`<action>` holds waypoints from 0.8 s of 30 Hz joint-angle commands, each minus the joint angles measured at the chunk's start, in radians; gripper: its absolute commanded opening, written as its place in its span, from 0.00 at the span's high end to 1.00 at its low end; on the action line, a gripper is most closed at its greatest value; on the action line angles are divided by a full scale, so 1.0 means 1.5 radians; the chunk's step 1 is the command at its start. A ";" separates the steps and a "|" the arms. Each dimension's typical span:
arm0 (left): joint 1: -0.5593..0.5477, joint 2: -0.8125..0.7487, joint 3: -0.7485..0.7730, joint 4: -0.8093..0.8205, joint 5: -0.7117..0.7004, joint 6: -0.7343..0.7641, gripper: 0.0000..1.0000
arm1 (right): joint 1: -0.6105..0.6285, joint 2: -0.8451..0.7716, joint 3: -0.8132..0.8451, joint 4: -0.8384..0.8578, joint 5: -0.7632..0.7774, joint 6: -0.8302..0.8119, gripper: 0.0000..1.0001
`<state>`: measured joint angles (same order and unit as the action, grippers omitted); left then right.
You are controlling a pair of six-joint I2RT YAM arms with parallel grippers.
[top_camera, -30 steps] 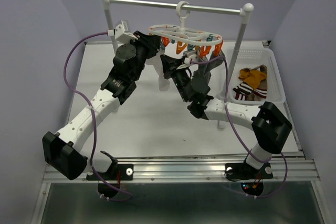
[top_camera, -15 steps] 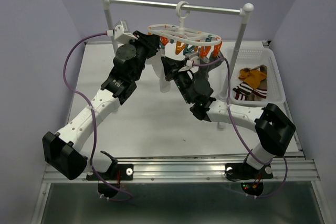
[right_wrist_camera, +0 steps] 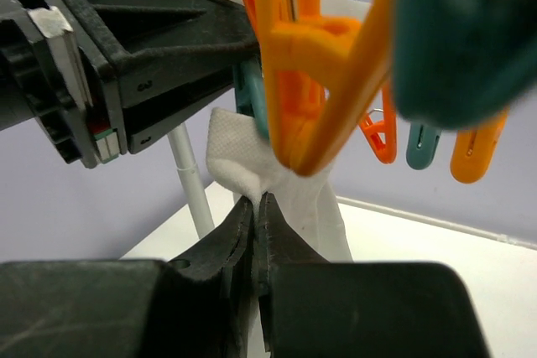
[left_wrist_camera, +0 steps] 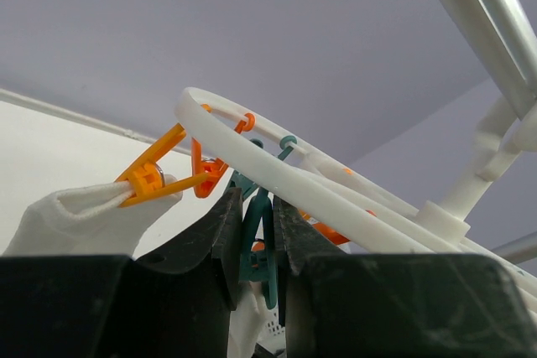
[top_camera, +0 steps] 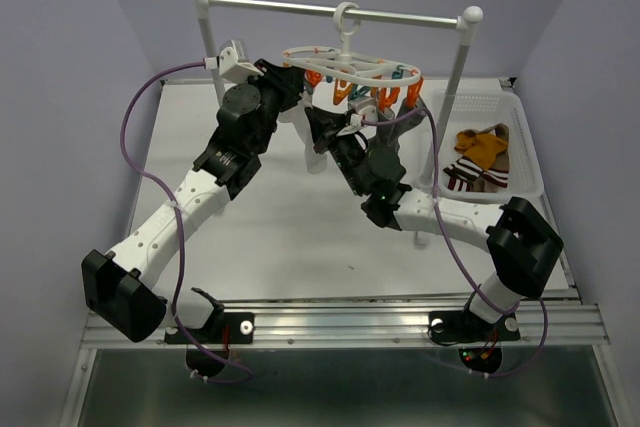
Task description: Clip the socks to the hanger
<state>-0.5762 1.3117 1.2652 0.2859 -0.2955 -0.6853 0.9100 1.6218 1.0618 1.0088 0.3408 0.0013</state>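
Right gripper (right_wrist_camera: 256, 207) is clenched on the white sock (right_wrist_camera: 239, 148), whose cuff stands upright just above the fingertips. Above it and slightly left, the left gripper (left_wrist_camera: 256, 204) pinches a teal clip (left_wrist_camera: 254, 251) hanging from the hanger (left_wrist_camera: 336, 205). In my judgement, the cuff must rise into that clip.
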 commanded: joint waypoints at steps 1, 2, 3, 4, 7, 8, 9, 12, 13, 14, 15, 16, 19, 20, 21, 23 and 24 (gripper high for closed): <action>0.000 -0.006 0.019 -0.001 -0.036 0.015 1.00 | -0.002 -0.014 0.047 -0.005 -0.043 -0.021 0.95; 0.000 -0.006 0.019 -0.004 -0.039 0.017 1.00 | -0.002 -0.014 0.047 -0.004 -0.045 -0.021 0.95; 0.000 -0.006 0.020 -0.004 -0.039 0.020 1.00 | -0.002 -0.013 0.046 -0.003 -0.046 -0.021 0.95; 0.000 -0.006 0.020 -0.007 -0.038 0.021 1.00 | -0.002 -0.014 0.047 -0.002 -0.046 -0.024 0.95; 0.000 -0.006 0.019 -0.012 -0.045 0.023 1.00 | -0.002 -0.020 0.045 -0.005 -0.058 -0.022 0.95; -0.001 -0.006 0.018 -0.013 -0.046 0.024 1.00 | -0.002 -0.021 0.045 -0.006 -0.063 -0.021 0.95; 0.000 -0.007 0.016 -0.014 -0.047 0.024 1.00 | -0.002 -0.023 0.044 -0.008 -0.066 -0.019 0.95; 0.000 -0.011 0.012 -0.013 -0.049 0.024 1.00 | -0.002 -0.025 0.047 -0.017 -0.063 -0.015 0.95; 0.000 -0.012 0.010 -0.013 -0.049 0.025 1.00 | -0.002 -0.025 0.047 -0.017 -0.062 -0.016 0.95; 0.000 -0.015 0.008 -0.012 -0.051 0.026 1.00 | -0.002 -0.024 0.047 -0.017 -0.060 -0.016 0.95; 0.000 -0.018 0.005 -0.011 -0.051 0.026 1.00 | -0.002 -0.024 0.048 -0.017 -0.059 -0.017 0.95; 0.000 -0.022 0.002 -0.002 -0.044 0.031 1.00 | -0.002 -0.023 0.049 -0.017 -0.052 -0.018 0.95; 0.000 -0.032 -0.011 0.011 -0.038 0.043 1.00 | -0.002 -0.020 0.050 -0.013 -0.040 -0.022 0.95; 0.000 -0.034 -0.010 0.011 -0.038 0.049 1.00 | -0.002 -0.020 0.050 -0.011 -0.040 -0.025 0.95; 0.000 -0.036 -0.007 0.009 -0.041 0.052 1.00 | -0.002 -0.020 0.049 -0.008 -0.040 -0.026 0.95; 0.000 -0.037 -0.008 0.008 -0.042 0.056 1.00 | -0.002 -0.020 0.048 0.004 -0.041 -0.033 0.95; 0.000 -0.039 -0.008 0.009 -0.040 0.058 1.00 | -0.002 -0.018 0.053 0.002 -0.038 -0.039 0.95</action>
<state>-0.5762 1.2980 1.2572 0.2722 -0.3233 -0.6312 0.9100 1.6218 1.0870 0.9691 0.2661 -0.0254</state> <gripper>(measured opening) 0.273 0.067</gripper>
